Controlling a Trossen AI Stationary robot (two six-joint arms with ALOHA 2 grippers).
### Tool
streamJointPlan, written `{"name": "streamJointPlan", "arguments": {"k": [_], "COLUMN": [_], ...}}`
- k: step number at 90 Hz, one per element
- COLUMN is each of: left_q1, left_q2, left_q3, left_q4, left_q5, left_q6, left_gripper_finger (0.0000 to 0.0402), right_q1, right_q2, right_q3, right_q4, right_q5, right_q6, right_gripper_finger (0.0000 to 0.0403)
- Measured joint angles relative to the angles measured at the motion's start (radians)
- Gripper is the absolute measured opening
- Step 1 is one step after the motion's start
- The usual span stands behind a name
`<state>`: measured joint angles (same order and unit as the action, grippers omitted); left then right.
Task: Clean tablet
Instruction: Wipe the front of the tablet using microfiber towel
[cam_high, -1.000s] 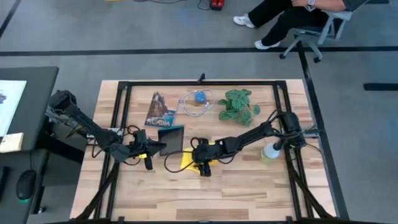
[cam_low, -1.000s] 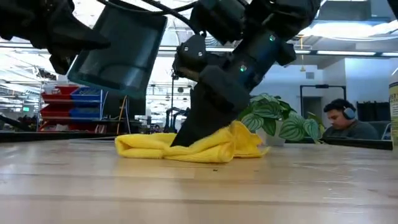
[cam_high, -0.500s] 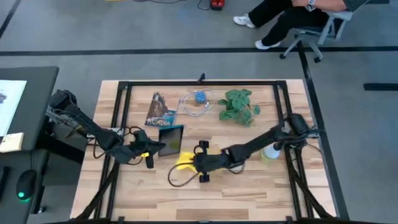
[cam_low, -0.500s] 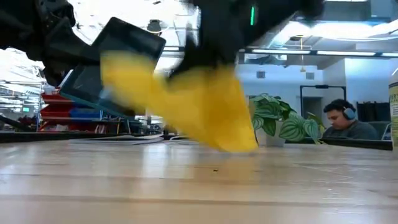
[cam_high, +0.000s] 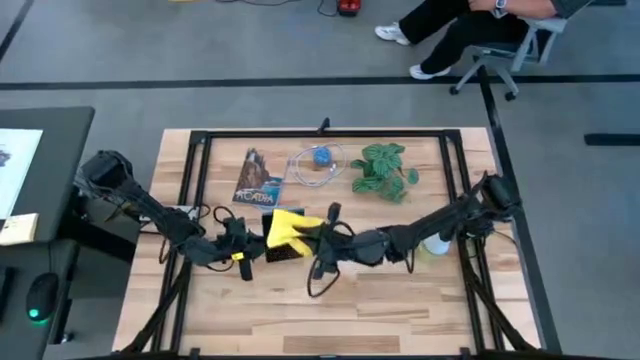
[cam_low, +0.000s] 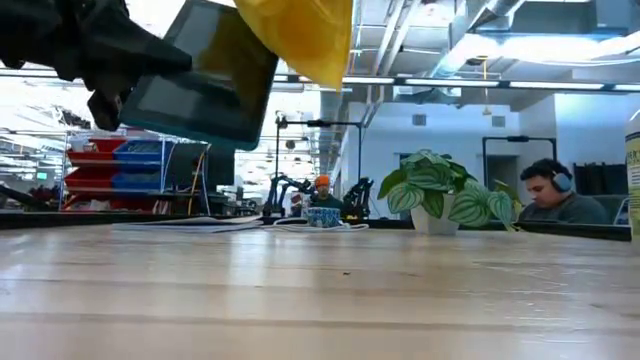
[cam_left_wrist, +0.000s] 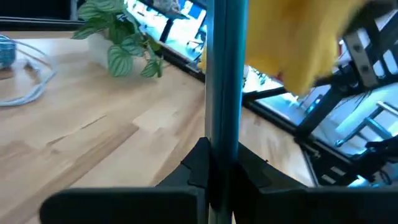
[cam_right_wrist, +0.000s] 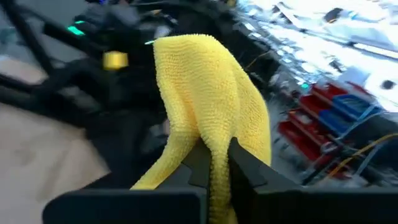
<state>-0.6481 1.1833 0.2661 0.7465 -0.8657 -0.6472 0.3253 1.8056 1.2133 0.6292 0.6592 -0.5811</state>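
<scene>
The tablet (cam_low: 205, 75), a thin black slab with a dark screen, is lifted above the table and tilted, with my left gripper (cam_high: 247, 246) shut on it. In the left wrist view the tablet (cam_left_wrist: 224, 87) shows edge-on. The yellow cloth (cam_high: 288, 224) is up in the air over the tablet's far part, bunched in my shut right gripper (cam_high: 314, 236). In the low view the cloth (cam_low: 300, 35) hangs at the tablet's upper edge; whether it touches the screen I cannot tell. My left gripper pinches the tablet's edge (cam_left_wrist: 221, 146) between its two fingers, coming level from the table's left. The tablet stands out beyond the fingers, clear of the table and tilted. My right gripper pinches a bunched fold of the yellow cloth (cam_right_wrist: 214, 146), several layers, coming from the table's right. The cloth is off the table, and its free part billows beyond the fingertips toward the tablet.
At the far side lie the ACADIA booklet (cam_high: 258, 177), a blue object with a clear cable (cam_high: 318, 161) and a potted plant (cam_high: 384, 170). A spray bottle (cam_high: 435, 246) stands at the right. A person sits on a chair (cam_high: 500, 45) beyond the table.
My right gripper has shut on the yellow cloth, lifted it clear of the table and carried it up and toward the table's left, over to the tablet. The cloth, which lay heaped on the wood, now hangs in the air. My left gripper has kept the tablet aloft.
</scene>
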Motion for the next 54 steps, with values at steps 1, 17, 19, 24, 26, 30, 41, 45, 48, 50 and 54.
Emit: {"name": "streamJointPlan", "arguments": {"k": [1, 17, 19, 24, 26, 30, 41, 45, 48, 50, 54], "left_q1": [0.000, 0.026, 0.030, 0.045, 0.050, 0.061, 0.076, 0.076, 0.076, 0.076, 0.076], "left_q2": [0.005, 0.073, 0.079, 0.092, 0.097, 0.102, 0.103, 0.103, 0.103, 0.103, 0.103], "left_q3": [0.000, 0.000, 0.000, 0.000, 0.000, 0.000, 0.000, 0.000, 0.000, 0.000, 0.000], "left_q4": [0.008, 0.139, 0.158, 0.187, 0.194, 0.203, 0.206, 0.205, 0.204, 0.205, 0.206], "left_q5": [0.001, 0.051, 0.057, 0.081, 0.087, 0.103, 0.119, 0.122, 0.125, 0.127, 0.128], "left_q6": [0.001, 0.041, 0.047, 0.058, 0.062, 0.064, 0.066, 0.068, 0.068, 0.069, 0.070], "left_gripper_finger": [0.0010, 0.0010, 0.0010, 0.0010, 0.0011, 0.0011, 0.0011, 0.0011, 0.0011, 0.0011, 0.0011], "right_q1": [-0.003, -0.047, -0.051, -0.059, -0.060, -0.060, -0.047, -0.039, -0.033, -0.029, -0.022], "right_q2": [0.000, 0.001, 0.001, 0.007, 0.014, 0.029, 0.087, 0.111, 0.132, 0.143, 0.161], "right_q3": [0.000, 0.000, 0.000, 0.000, 0.000, 0.001, 0.015, 0.030, 0.048, 0.061, 0.089], "right_q4": [0.000, -0.033, -0.044, -0.070, -0.071, -0.071, -0.079, -0.098, -0.111, -0.118, -0.146], "right_q5": [0.000, -0.077, -0.097, -0.127, -0.134, -0.137, -0.141, -0.141, -0.141, -0.141, -0.140], "right_q6": [0.000, 0.045, 0.061, 0.099, 0.108, 0.114, 0.118, 0.117, 0.115, 0.111, 0.098], "right_gripper_finger": [0.0006, 0.0007, 0.0007, 0.0008, 0.0008, 0.0008, 0.0009, 0.0009, 0.0009, 0.0009, 0.0009]}}
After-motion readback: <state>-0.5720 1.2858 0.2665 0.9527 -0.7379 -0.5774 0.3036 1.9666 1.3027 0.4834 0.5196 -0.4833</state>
